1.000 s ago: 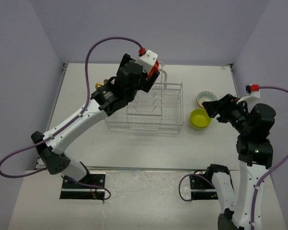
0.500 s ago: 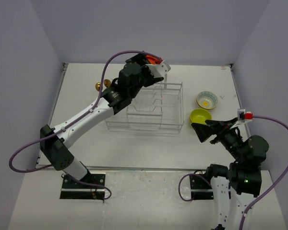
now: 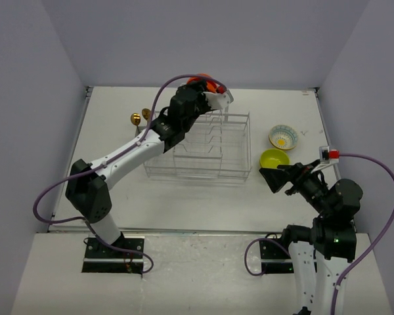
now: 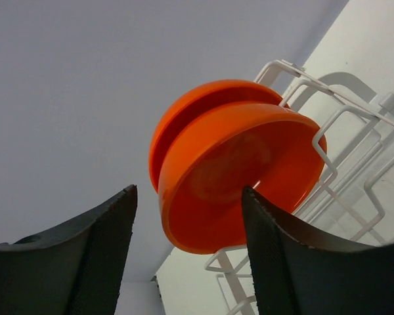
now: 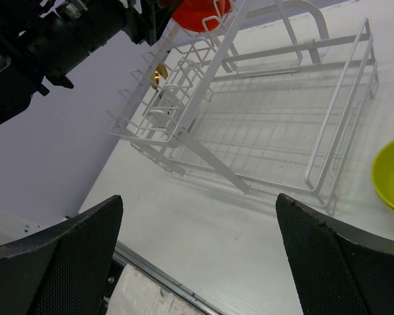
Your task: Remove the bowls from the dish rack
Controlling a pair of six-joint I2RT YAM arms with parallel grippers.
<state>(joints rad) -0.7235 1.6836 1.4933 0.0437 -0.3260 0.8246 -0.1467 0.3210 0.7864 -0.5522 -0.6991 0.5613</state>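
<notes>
1. The rack point(image 3: 197, 176) on the table point(image 3: 184, 203) holds two orange bowls point(image 4: 240, 167), on edge at the middle of its far side.
2. The left pincer point(image 4: 187, 190) straddles the nearer one, jaws apart, unclamped.
3. One green bowl point(image 3: 274, 158) and one patterned bowl point(image 3: 283, 136) sit right of the rack.
4. The right pincer point(image 5: 198, 200) gapes empty.
5. Two spoons point(image 3: 136, 119) lie left of the rack.

Left gripper point(image 4: 187, 193) straddles the front orange bowl point(image 4: 210, 190), slim gap at left finger; dish rack point(image 4: 341, 77) loops hem its right side. Open table point(image 3: 197, 200) before rack.

Left hand point(image 4: 187, 197) parted (reaching far), right hand point(image 5: 198, 200) wide.
</notes>
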